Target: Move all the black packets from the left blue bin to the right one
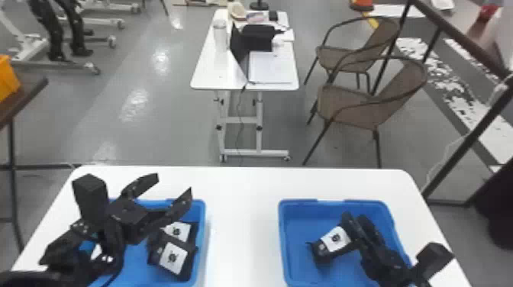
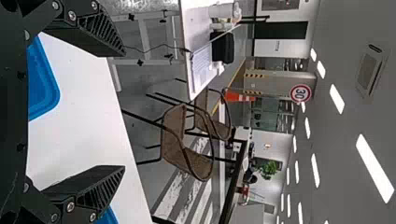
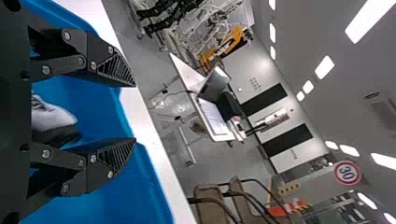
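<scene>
The nearer black packet with a square white label (image 1: pixel 173 257) lies in the left blue plastic bin (image 1: pixel 202 236), close by the wall facing the other bin. A second black, white-labelled packet (image 1: pixel 182 229) lies just beyond it, partly overlapped, toward the far corner on that same side. Both look like soft, light pouches with a slightly slick skin; they should give when squeezed and are unlikely to break. I would take the nearer one across its middle, fingers either side of the label, since a corner could slip or drag its neighbour.

The left gripper (image 1: pixel 173 183) is spread wide and empty, its tips above the far side of the left bin, clear of both packets. It would need to drop and come back toward them.

In the right blue plastic bin (image 1: pixel 283 240), one black packet with a white label (image 1: pixel 336 239) lies tilted, well inside the walls. The right gripper (image 1: pixel 355 216) is over its outer end, fingers well apart and gripping nothing; whether they brush the packet I cannot tell. Both bins stand on the white table (image 1: pixel 242 213).
</scene>
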Tool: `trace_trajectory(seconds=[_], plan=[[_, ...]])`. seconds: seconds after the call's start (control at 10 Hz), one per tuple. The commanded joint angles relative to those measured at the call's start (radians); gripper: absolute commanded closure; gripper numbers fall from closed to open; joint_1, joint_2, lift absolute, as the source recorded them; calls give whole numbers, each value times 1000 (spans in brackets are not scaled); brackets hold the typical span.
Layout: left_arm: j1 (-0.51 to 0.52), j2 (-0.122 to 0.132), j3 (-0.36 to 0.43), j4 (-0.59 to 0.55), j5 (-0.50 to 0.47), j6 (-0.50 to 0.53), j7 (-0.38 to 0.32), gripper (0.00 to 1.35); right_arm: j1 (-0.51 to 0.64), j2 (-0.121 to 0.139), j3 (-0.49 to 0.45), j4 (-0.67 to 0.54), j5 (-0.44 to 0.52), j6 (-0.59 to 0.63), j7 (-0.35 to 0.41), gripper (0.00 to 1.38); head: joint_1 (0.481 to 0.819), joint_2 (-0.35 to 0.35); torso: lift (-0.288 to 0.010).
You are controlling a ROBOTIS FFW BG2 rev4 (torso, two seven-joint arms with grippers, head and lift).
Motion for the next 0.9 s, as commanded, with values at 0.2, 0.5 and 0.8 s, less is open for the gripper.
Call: trace_trajectory(seconds=[0.2,0.5,0.8], plan=[[23,60,77,0,-165,93,-129,200,131,1,-115,-313,-5,-8,-20,160,695,-95,0],[19,26,132,9,-403,247,-273,202,171,1,-115,-399,-49,6,-18,162,695,-88,0],[-75,-18,100,144,-552,268,-369,226,161,1,-110,-401,-55,15,-17,162,695,-67,0]])
